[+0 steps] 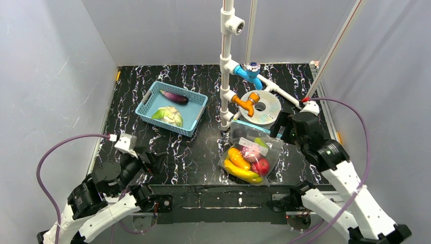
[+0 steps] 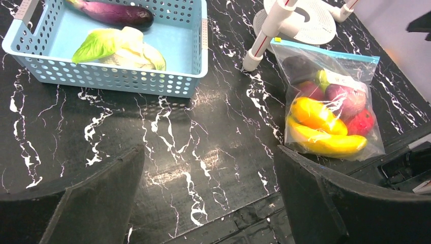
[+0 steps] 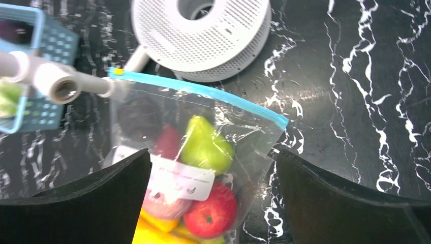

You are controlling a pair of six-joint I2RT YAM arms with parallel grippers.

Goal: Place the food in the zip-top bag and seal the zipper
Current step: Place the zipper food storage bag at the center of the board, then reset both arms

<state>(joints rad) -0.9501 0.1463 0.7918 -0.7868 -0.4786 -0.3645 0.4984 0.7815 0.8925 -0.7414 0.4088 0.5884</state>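
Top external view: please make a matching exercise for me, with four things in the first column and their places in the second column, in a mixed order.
Column 1
1. eggplant
2. banana
3. perforated white disc
4. zipper

Column 2
A. inside the zip-top bag
B. in the blue basket
C. along the far edge of the zip-top bag
D. lying flat just beyond the zip-top bag

Pairs: 1-B, 2-A, 3-D, 4-C

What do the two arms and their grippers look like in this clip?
The left arm and right arm have white shells with black joints. A looping purple cable runs to each wrist. The fingers are matte black, broad wedges.
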